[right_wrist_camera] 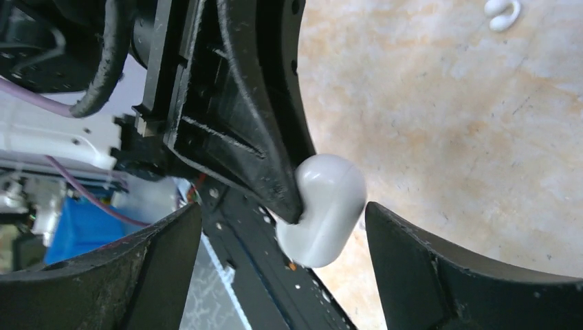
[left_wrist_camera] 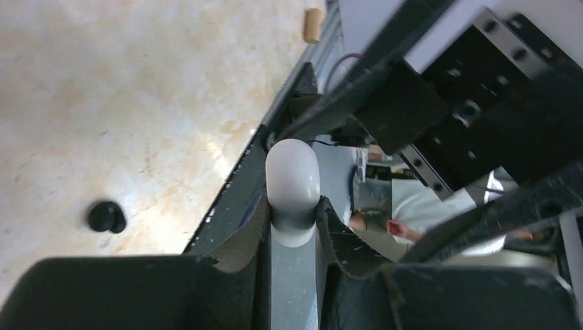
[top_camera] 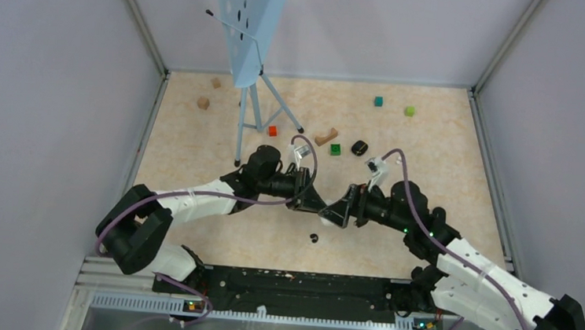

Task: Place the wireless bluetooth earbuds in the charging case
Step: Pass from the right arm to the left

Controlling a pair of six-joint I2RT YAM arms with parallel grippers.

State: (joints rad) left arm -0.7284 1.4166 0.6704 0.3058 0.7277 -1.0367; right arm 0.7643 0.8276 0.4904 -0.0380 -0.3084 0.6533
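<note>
Projecting past the fingertips of the left claw (left_wrist_camera: 292, 206), the white charging case (left_wrist_camera: 292, 182) is pinched between that claw's two fingers (left_wrist_camera: 251, 230), which are pressed against its flanks. The case is a rounded capsule, and its long axis is seen to run in line with the fingers. One domed end points straight out ahead of the claw, while the other end is seen between the fingers. From the right wrist view the same case (right_wrist_camera: 330, 206) is seen raised off the table (right_wrist_camera: 447, 124). There its long axis is tipped slightly off vertical, with the upper end leaning to the right. A faint seam is seen across it near the upper end. The right claw (right_wrist_camera: 285, 213) is spread wide. The case lies in the gap between its two fingers (right_wrist_camera: 426, 268), closer to the right-hand one, and neither finger is seen to touch it. A single black earbud (left_wrist_camera: 106, 216) is seen lying on the table to the left of the left claw, well apart from it. A single white earbud is seen on the table far ahead of the right claw, at the upper right edge of its view.
</note>
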